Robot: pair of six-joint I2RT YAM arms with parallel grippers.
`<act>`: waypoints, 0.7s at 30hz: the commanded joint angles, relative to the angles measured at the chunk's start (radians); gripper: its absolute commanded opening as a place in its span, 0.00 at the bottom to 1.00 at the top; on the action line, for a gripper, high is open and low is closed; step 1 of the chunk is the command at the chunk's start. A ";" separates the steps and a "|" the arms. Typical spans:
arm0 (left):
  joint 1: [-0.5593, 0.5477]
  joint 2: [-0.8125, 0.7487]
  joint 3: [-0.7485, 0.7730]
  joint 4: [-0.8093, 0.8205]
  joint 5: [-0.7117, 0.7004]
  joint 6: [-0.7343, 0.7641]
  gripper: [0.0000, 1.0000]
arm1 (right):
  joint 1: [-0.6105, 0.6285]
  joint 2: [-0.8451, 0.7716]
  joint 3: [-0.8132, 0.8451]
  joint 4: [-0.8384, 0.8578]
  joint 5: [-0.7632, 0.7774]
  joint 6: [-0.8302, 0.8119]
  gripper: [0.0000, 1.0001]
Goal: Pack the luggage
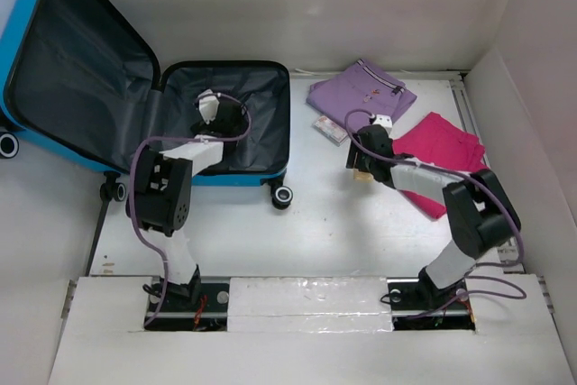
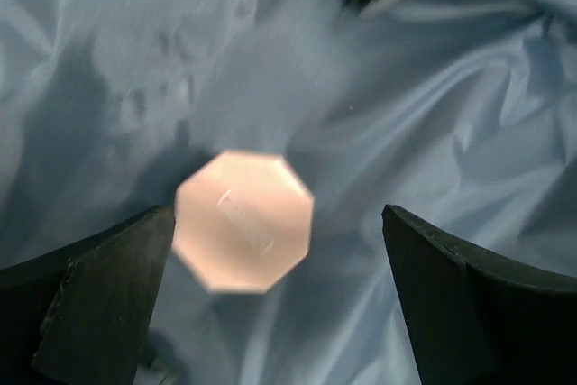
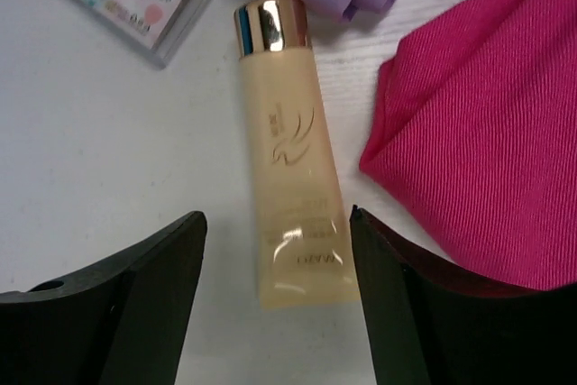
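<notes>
The left gripper [image 2: 278, 215] hangs open inside the suitcase [image 1: 230, 178], which lies open at the far left. A small pink pot [image 2: 243, 221] rests loose on its grey lining. Right of the suitcase, the right gripper [image 3: 276, 215] stands open around the bottom end of a yellow bottle [image 3: 290, 160]. One finger is close to a pink cloth [image 3: 487, 132], so it may pinch that too, or the smooth bottle may slip out.

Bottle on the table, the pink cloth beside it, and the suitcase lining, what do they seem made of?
Bottle: likely glossy translucent plastic, judging by its highlights; cap looks gold metallic, mirror-like. Pink cloth: matte ribbed fabric, fine ridges visible. Lining: thin, faintly shiny synthetic-looking fabric, softly creased.
</notes>
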 commanded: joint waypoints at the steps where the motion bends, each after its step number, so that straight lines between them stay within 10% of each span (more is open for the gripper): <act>1: -0.005 -0.170 -0.086 0.075 0.020 -0.045 0.98 | -0.011 0.048 0.109 0.094 0.076 -0.018 0.70; 12: -0.071 -0.733 -0.492 0.352 0.214 -0.045 0.99 | -0.070 0.217 0.264 0.015 0.000 -0.027 0.60; 21: -0.071 -0.838 -0.546 0.389 0.456 -0.016 0.99 | -0.070 0.277 0.324 -0.037 -0.108 0.026 0.54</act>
